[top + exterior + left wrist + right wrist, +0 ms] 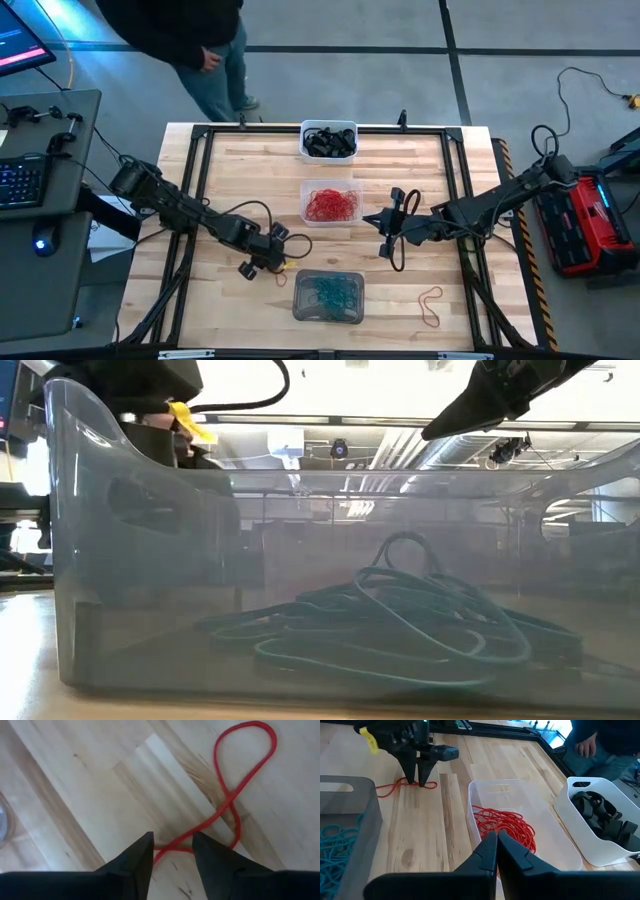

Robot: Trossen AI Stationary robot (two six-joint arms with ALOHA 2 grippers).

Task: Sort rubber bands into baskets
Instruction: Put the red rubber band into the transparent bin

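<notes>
My left gripper [172, 842] is open and points down at the table, just left of the grey basket [328, 297], which holds teal rubber bands [400, 620]. Its fingers stand on either side of one end of a loose red rubber band [235, 785], which lies flat on the wood in a twisted loop [395, 787]. My right gripper [496, 837] is shut on nothing and hangs above the table, right of the clear basket [332, 203] that holds red bands. The white basket [328, 140] holds black bands.
Another loose band [430, 305] lies near the front edge, right of the grey basket. A black frame [200, 170] runs round the tabletop. A person [200, 40] stands beyond the far edge. Bare wood lies between the baskets and the frame.
</notes>
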